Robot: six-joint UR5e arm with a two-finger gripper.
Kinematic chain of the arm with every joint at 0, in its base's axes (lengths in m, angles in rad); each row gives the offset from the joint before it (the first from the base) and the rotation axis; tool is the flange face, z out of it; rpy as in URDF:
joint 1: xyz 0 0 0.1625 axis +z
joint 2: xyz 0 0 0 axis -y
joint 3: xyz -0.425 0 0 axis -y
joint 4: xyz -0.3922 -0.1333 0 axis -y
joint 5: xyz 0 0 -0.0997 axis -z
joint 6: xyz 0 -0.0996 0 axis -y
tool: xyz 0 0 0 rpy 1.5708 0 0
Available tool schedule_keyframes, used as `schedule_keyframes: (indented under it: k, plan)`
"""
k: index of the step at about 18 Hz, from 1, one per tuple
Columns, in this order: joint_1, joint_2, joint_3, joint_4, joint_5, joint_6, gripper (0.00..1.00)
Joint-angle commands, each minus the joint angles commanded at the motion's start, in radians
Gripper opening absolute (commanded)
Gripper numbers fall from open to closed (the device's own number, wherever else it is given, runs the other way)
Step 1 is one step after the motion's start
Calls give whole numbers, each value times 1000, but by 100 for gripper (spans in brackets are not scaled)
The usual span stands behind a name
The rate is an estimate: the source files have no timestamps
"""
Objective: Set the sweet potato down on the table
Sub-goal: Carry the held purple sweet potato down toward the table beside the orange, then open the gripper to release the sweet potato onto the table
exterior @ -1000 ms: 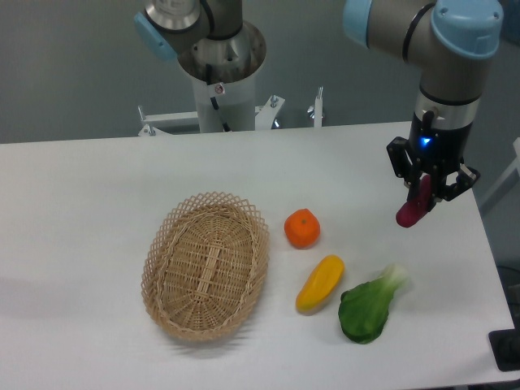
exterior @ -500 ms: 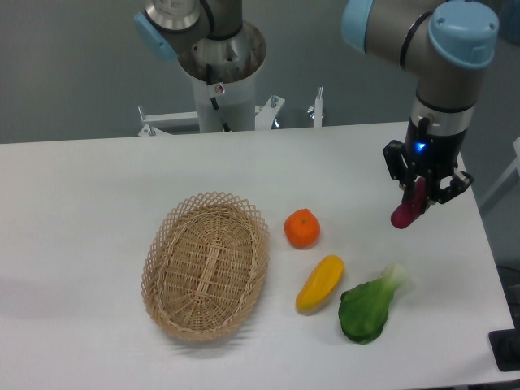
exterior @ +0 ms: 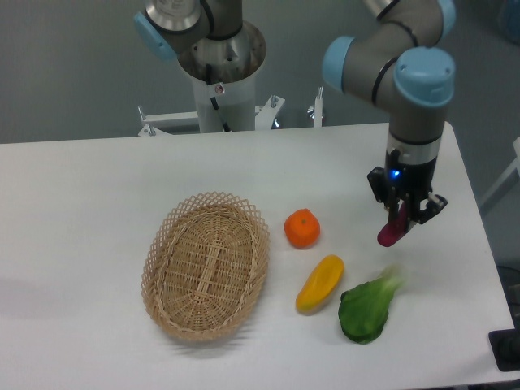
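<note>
My gripper [exterior: 400, 218] is shut on the sweet potato [exterior: 392, 230], a small magenta-purple tuber that hangs tilted from the fingers with its lower end well above the white table [exterior: 97, 179]. It is at the right part of the table, right of the orange fruit and above the green vegetable. The tuber's upper part is hidden between the fingers.
An oval wicker basket [exterior: 206, 265] lies left of centre. A round orange fruit [exterior: 301, 228], a yellow squash [exterior: 320, 283] and a green leafy vegetable [exterior: 370, 305] lie close below and left of the gripper. The table's right edge is near.
The gripper has moved left and down with the sweet potato still held, bringing it nearer the table surface and the green vegetable.
</note>
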Motion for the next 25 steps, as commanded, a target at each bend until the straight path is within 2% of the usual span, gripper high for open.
schedule_keyframes:
  k: [5,11,14,15,18,19,23,25]
  plan:
    - [0,-34,-80,84,15,5,18]
    - [0,-46,-138,86,14,-3,18]
    - [0,-46,-138,86,14,-3,25]
    - [0,-46,-137,86,14,-3,35]
    - [0,-43,-124,91,14,-6,96]
    - [0,-38,-118,91,14,-6,100]
    - [2,1,-112,89,17,-26,100]
    - [2,12,-80,91,19,-50,100]
